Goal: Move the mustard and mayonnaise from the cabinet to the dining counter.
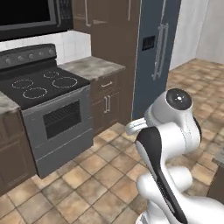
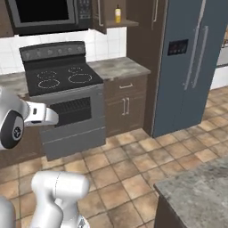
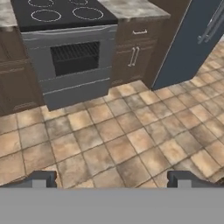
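The mustard (image 2: 117, 14) stands upright on a shelf of the open cabinet (image 2: 105, 18), high on the wall above the right end of the small marble worktop (image 2: 116, 67); from here it is a small yellow shape, and I cannot make out any jar beside it. Below and to the left sits the black stove (image 2: 62, 75) with its grey oven door, a dark microwave (image 2: 42, 14) mounted over it against white tile. Brown base cabinets (image 2: 125, 104) fill the gap between the stove and the tall blue-grey fridge (image 2: 189, 62), which closes the wall on the right. The floor (image 3: 131, 140) is tan and brown stone tile, bare in front of the oven. A corner of the dining counter (image 2: 200, 189) juts in at the lower right of the right base view, its veined marble top bare there. My gripper (image 3: 112, 179) hangs over the tiles facing the oven, fingers spread wide apart and holding nothing.
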Controlling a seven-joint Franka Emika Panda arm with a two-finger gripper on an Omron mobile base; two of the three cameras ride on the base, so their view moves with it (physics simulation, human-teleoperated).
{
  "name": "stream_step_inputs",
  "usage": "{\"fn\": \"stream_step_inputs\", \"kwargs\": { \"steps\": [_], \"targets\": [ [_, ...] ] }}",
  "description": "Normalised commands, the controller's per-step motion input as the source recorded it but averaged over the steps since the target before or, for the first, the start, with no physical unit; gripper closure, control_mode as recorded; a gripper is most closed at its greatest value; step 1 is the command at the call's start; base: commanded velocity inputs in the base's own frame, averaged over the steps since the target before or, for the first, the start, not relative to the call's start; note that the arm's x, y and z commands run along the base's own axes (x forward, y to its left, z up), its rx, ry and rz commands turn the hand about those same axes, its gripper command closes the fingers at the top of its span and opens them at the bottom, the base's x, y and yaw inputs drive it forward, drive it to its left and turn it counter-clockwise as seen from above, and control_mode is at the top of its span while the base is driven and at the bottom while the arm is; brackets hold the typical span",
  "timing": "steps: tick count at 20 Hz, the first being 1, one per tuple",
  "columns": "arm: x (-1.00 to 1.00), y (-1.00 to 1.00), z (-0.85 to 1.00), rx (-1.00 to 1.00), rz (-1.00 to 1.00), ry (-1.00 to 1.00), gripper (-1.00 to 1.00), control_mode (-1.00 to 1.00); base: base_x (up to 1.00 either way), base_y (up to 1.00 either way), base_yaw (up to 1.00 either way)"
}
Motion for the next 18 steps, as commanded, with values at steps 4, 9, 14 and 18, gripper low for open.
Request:
{"fn": "stream_step_inputs", "kwargs": {
  "steps": [4,9,14,18],
  "targets": [
    [0.0,0.0,0.0,0.0,0.0,0.0,-1.0,1.0,0.55,0.34,-0.59],
    [0.0,0.0,0.0,0.0,0.0,0.0,-1.0,1.0,0.63,0.33,-0.51],
    [0.0,0.0,0.0,0.0,0.0,0.0,-1.0,1.0,0.72,0.3,-0.4],
    [0.0,0.0,0.0,0.0,0.0,0.0,-1.0,1.0,0.93,0.03,-0.06]
  ]
}}
